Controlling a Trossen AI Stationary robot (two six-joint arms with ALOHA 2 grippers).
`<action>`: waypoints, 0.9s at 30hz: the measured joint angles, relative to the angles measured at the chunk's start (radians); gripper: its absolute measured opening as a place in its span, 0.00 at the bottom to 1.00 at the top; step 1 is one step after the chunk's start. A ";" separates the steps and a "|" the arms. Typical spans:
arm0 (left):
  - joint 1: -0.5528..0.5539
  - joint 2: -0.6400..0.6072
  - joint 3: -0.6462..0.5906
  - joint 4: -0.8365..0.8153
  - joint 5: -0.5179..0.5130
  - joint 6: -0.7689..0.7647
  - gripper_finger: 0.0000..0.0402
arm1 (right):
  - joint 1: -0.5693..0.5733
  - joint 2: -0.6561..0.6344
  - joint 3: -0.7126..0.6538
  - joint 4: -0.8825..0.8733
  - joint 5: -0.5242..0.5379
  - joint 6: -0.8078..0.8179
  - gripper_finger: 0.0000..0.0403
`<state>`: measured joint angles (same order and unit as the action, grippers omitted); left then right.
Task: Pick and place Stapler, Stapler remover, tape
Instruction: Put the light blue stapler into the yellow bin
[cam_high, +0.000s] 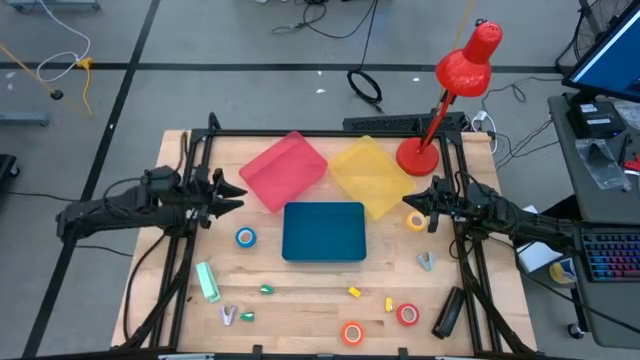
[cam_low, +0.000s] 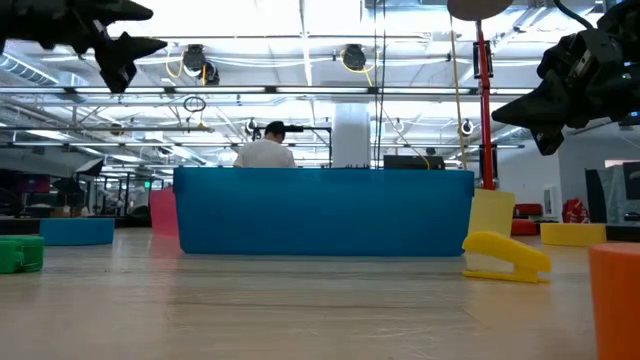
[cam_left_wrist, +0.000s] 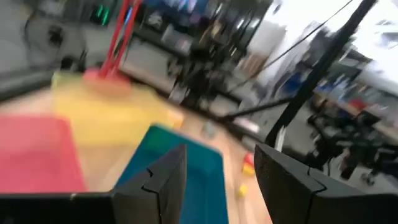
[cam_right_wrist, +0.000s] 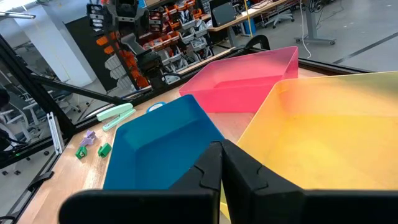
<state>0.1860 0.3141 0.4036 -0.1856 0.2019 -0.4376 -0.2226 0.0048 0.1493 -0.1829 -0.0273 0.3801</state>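
yellow tape (cam_high: 416, 221) just beside right pincer (cam_high: 408, 203)

Pale wooden surface (cam_high: 310, 285) bearing red bin (cam_high: 283, 170), yellow bin (cam_high: 372, 176), blue bin (cam_high: 324, 231), red lamp (cam_high: 417, 157), scattered tape rolls (cam_high: 246, 237), green stapler (cam_high: 208, 282), black stapler (cam_high: 447, 311).

Grey floor (cam_high: 250, 40) with cables, bright ceiling lights (cam_low: 300, 20), shelving beyond.

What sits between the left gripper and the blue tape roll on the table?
Nothing visible: the left gripper, open and empty, hangs above bare wood near the pink bin; the blue tape roll lies just in front of it, beside the blue bin.
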 joint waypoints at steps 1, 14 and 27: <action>-0.010 0.033 0.040 -0.051 -0.012 -0.019 0.46 | 0.000 0.000 0.000 0.000 0.000 0.000 0.00; -0.228 0.491 0.414 -0.494 0.120 -0.652 0.46 | 0.000 0.000 0.000 0.000 0.004 -0.003 0.00; -0.355 0.577 0.429 -0.405 0.103 -0.676 0.46 | 0.000 0.000 0.000 0.000 0.005 -0.003 0.00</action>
<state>-0.1685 0.8914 0.8326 -0.5910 0.3052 -1.1139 -0.2227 0.0048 0.1496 -0.1829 -0.0227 0.3771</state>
